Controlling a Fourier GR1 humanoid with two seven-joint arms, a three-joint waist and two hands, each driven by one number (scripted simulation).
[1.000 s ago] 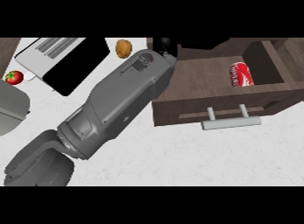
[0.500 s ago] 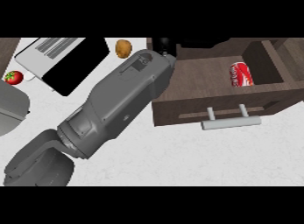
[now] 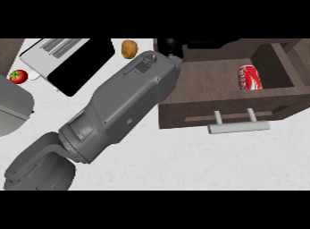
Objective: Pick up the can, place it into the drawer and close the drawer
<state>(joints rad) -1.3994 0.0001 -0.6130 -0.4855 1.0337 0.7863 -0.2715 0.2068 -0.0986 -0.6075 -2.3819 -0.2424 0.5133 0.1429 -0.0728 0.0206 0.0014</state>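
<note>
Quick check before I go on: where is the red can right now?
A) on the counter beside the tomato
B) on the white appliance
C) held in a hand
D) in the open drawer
D: the can lies inside the open drawer, behind its handle.

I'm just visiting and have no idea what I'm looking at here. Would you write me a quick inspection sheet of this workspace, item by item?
Surface: pale speckled counter.
Job's things: red can lies inside the open drawer; the drawer's front carries a silver handle.
Clutter: tomato and potato on the counter.
Hands: one grey forearm reaches up towards the drawer's left corner; its hand shows only as a dark shape, fingers unclear. The other hand is not seen.
Cables: nothing seen.
Surroundings: white appliance with a black panel at upper left; grey rounded object at the left edge.
</note>
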